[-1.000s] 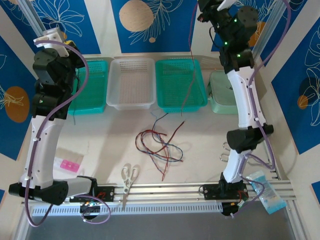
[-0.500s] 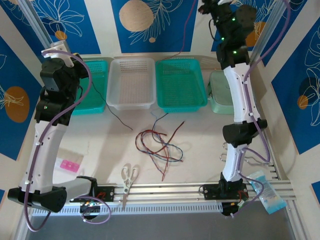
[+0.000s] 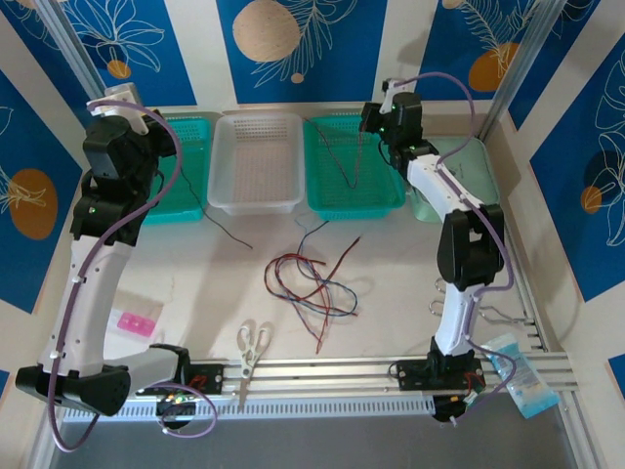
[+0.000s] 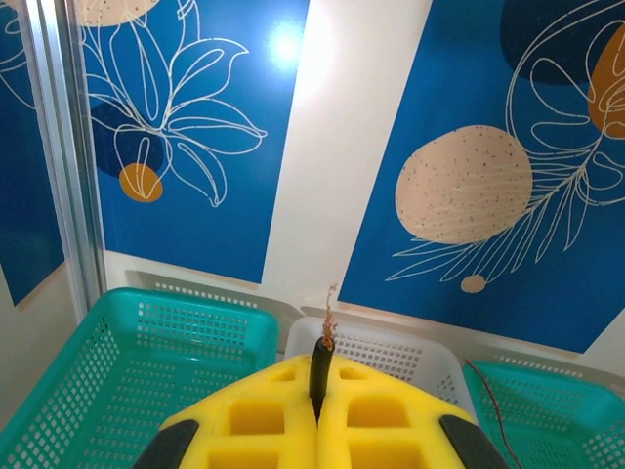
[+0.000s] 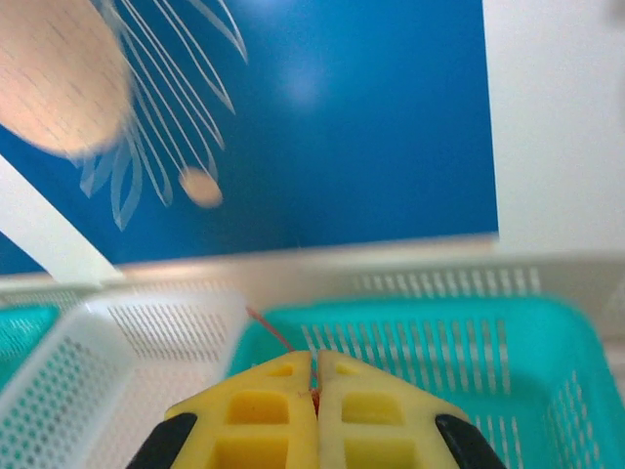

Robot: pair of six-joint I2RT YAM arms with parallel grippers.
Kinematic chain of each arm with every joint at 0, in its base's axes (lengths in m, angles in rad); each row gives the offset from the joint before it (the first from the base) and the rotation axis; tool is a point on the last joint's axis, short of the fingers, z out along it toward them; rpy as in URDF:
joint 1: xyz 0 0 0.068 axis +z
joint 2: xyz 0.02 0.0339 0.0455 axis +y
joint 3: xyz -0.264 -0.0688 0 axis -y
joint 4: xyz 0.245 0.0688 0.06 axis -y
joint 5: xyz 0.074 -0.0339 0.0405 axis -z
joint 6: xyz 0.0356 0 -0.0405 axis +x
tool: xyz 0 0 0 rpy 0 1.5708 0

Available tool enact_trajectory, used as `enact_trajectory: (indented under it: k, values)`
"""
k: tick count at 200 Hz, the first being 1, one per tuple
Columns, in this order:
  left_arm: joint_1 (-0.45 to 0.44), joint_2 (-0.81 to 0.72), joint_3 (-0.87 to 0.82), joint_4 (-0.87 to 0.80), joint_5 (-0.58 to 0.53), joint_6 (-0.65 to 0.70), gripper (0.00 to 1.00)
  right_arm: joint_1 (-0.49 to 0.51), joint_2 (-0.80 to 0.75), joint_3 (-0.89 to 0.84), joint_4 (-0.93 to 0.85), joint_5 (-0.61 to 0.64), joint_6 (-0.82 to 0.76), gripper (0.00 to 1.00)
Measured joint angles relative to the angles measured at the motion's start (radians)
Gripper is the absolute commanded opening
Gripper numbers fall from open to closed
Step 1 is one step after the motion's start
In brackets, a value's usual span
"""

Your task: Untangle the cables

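Observation:
Several thin cables (image 3: 308, 283), red, black and blue-grey, lie tangled on the table's middle. My left gripper (image 3: 132, 106) is raised beside the left teal basket (image 3: 186, 210) and shut on a black cable (image 3: 229, 233), which trails down to the table. In the left wrist view the yellow fingers (image 4: 264, 420) pinch that black cable (image 4: 319, 363), its frayed copper end sticking out. My right gripper (image 3: 374, 117) hovers over the right teal basket (image 3: 356, 208), shut on a red cable (image 3: 344, 176) that hangs into it. The right wrist view shows the red cable (image 5: 269, 330) leaving the closed fingers (image 5: 366, 410).
A white basket (image 3: 256, 205) stands between the teal ones, and a pale green container (image 3: 435, 205) is at the far right. Scissors (image 3: 252, 347) lie by the front rail. A pink item (image 3: 137, 322) is near left, a blue-white packet (image 3: 522, 376) near right.
My right arm has dropped from high up to just over the right teal basket, lowering the red cable into it. My left arm shifted slightly, lowering the black cable a little.

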Motion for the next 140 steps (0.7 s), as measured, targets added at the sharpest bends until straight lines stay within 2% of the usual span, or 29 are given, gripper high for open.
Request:
enact_trajectory:
  k: [39, 78, 140]
  values:
    - [0.000, 0.000, 0.000, 0.000, 0.009, -0.008, 0.00, 0.008, 0.137, 0.074, -0.232, -0.016, 0.028, 0.00]
    - [0.001, 0.000, 0.000, -0.001, 0.019, -0.011, 0.00, 0.037, 0.315, 0.277, -0.501, -0.006, 0.028, 0.00]
    - [0.001, 0.000, 0.000, -0.003, 0.021, -0.011, 0.00, 0.045, 0.404, 0.372, -0.748, 0.070, 0.027, 0.00]
